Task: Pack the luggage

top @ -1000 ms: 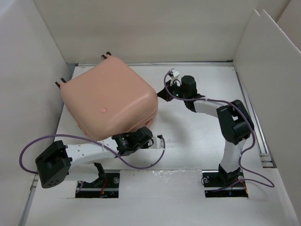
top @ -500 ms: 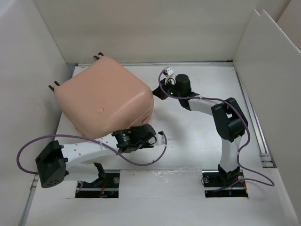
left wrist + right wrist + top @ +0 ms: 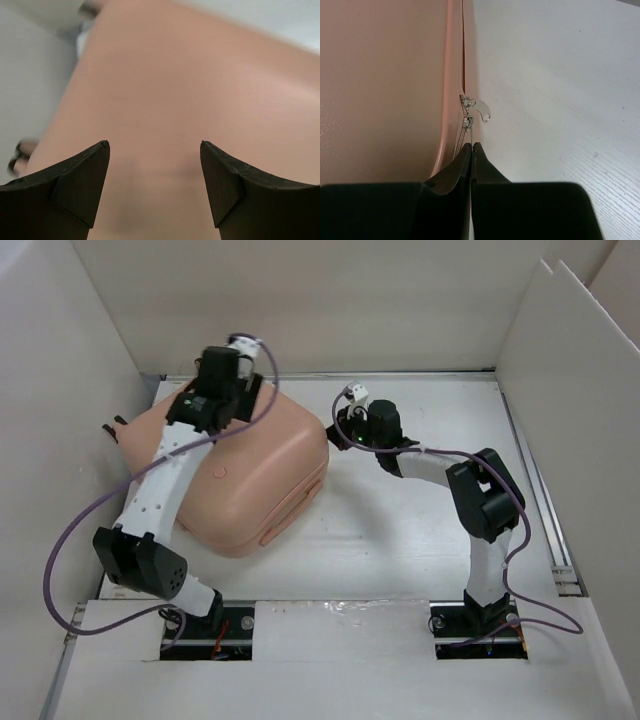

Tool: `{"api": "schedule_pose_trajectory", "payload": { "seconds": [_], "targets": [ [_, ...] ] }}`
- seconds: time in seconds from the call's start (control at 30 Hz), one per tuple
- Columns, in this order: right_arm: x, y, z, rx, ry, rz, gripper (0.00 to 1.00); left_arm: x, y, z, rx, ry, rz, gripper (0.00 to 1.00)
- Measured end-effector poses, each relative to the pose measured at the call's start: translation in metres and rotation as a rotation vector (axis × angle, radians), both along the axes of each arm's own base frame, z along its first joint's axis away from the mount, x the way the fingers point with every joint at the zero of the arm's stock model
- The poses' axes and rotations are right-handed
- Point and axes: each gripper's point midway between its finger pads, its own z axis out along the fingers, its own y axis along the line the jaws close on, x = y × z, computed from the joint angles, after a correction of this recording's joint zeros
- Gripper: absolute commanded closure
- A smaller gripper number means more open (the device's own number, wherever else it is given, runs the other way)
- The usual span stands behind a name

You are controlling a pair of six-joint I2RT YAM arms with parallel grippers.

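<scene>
The salmon-pink luggage [image 3: 262, 478] lies closed on the left half of the table, its black wheels [image 3: 112, 428] pointing toward the left wall. My left gripper [image 3: 207, 403] hovers over the far part of its top shell. In the left wrist view this gripper [image 3: 154, 145] stands open, with nothing but the pink shell [image 3: 175, 85] between its fingers. My right gripper [image 3: 338, 436] is at the luggage's right edge. In the right wrist view it [image 3: 471, 146] is shut on a thin metal zipper pull [image 3: 469, 131] on the seam [image 3: 461, 60]. A second pull tab [image 3: 482, 110] hangs free.
White walls close in the table on the left and at the back, and white foam boards [image 3: 580, 370] stand on the right. A metal rail [image 3: 548, 515] runs along the table's right edge. The left arm's purple cable [image 3: 70, 540] loops by the left wall.
My left arm has swung from the luggage's near side up over its top, and its gripper has opened. The luggage has shifted a little left. The right gripper followed slightly left, still shut.
</scene>
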Motion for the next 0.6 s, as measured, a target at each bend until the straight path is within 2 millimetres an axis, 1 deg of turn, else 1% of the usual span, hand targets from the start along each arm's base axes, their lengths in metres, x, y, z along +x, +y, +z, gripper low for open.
{"api": "schedule_pose_trajectory", "payload": {
  "seconds": [0.03, 0.07, 0.13, 0.17, 0.2, 0.23, 0.27, 0.3, 0.33, 0.37, 0.4, 0.43, 0.5, 0.53, 0.57, 0.6],
  "targets": [
    [0.0, 0.0, 0.0, -0.001, -0.001, -0.003, 1.0, 0.001, 0.021, -0.007, -0.016, 0.03, 0.064, 0.31],
    [0.0, 0.0, 0.0, -0.002, -0.002, -0.004, 1.0, 0.003, 0.063, -0.014, -0.035, 0.054, 0.178, 0.31],
    [0.0, 0.0, 0.0, -0.003, -0.003, -0.005, 1.0, -0.003, 0.126, -0.018, -0.08, 0.062, 0.347, 0.34],
    [0.0, 0.001, 0.0, -0.003, -0.003, -0.003, 1.0, -0.011, 0.159, -0.021, -0.111, 0.066, 0.429, 0.35],
    [0.0, 0.001, 0.0, -0.003, -0.003, -0.003, 1.0, -0.023, 0.196, -0.025, -0.137, 0.062, 0.525, 0.37],
    [0.0, 0.002, 0.0, -0.004, -0.004, -0.004, 1.0, -0.041, 0.23, -0.03, -0.16, 0.06, 0.622, 0.39],
    [0.0, 0.002, 0.0, -0.005, -0.005, -0.005, 1.0, -0.063, 0.263, -0.037, -0.184, 0.065, 0.72, 0.4],
    [0.0, 0.002, 0.0, -0.005, -0.006, -0.005, 1.0, -0.085, 0.288, -0.045, -0.199, 0.068, 0.804, 0.4],
    [0.0, 0.001, 0.0, -0.005, -0.006, -0.005, 1.0, -0.108, 0.307, -0.055, -0.207, 0.077, 0.881, 0.4],
    [0.0, 0.002, 0.0, -0.006, -0.007, -0.005, 1.0, -0.127, 0.317, -0.066, -0.215, 0.095, 0.93, 0.4],
    [0.0, 0.002, 0.0, -0.005, -0.008, -0.005, 1.0, -0.138, 0.319, -0.077, -0.22, 0.114, 0.952, 0.4],
    [0.0, 0.002, 0.0, -0.005, -0.008, -0.004, 1.0, -0.144, 0.316, -0.089, -0.228, 0.133, 0.95, 0.4],
    [-0.001, 0.003, 0.0, -0.006, -0.008, -0.002, 1.0, -0.145, 0.305, -0.121, -0.249, 0.194, 0.914, 0.42],
    [-0.002, 0.004, 0.001, -0.005, -0.008, 0.0, 1.0, -0.142, 0.302, -0.138, -0.26, 0.234, 0.899, 0.45],
    [-0.002, 0.004, 0.001, -0.005, -0.009, 0.001, 1.0, -0.138, 0.3, -0.157, -0.268, 0.278, 0.886, 0.45],
    [-0.003, 0.004, 0.0, -0.004, -0.011, -0.004, 1.0, -0.134, 0.304, -0.172, -0.257, 0.314, 0.896, 0.45]
  ]
}}
